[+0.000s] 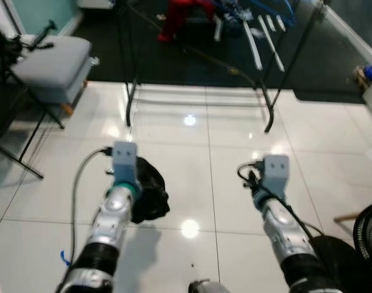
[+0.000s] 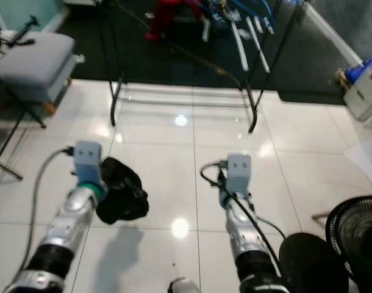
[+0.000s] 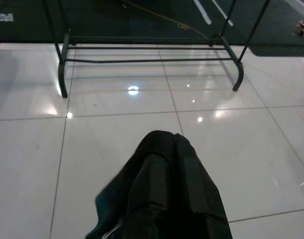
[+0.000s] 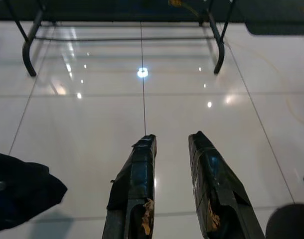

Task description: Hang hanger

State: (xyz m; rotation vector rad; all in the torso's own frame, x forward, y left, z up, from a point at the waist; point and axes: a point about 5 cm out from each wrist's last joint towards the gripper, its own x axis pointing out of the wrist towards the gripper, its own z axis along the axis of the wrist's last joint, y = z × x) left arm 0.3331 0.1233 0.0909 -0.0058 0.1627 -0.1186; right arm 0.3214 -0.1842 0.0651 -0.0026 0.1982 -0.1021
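Over a glossy white tiled floor (image 1: 192, 177), both silver arms reach forward from the robot's body. The left hand (image 3: 167, 164) is wrapped in a bundle of black cloth (image 1: 148, 189) that covers its fingers, so I cannot tell how far they are parted; the cloth hangs bunched just past the wrist, above the tiles. The right hand (image 4: 172, 149) is empty, its two black fingers (image 4: 137, 184) held apart with a clear strip of floor between them, and it hovers above the tiles with nothing between the tips.

Ahead of both hands stands a black metal garment rack (image 1: 201, 91), its curved feet resting on the white tiles near the edge of a dark carpet (image 1: 332, 67). Its lower crossbars run side to side between the uprights. Behind the rack, white strips lie on the carpet near blue cables, with a red object (image 1: 183, 15) further to the robot's left. A thin yellowish cord crosses the carpet behind the rack's base. No hanger can be made out inside the black cloth.

To the robot's left sits a grey cushioned seat (image 1: 52, 61) with black tripod legs crossing in front of it. At the robot's right, near the lower edge, is the round black grille of a fan (image 2: 357, 238).
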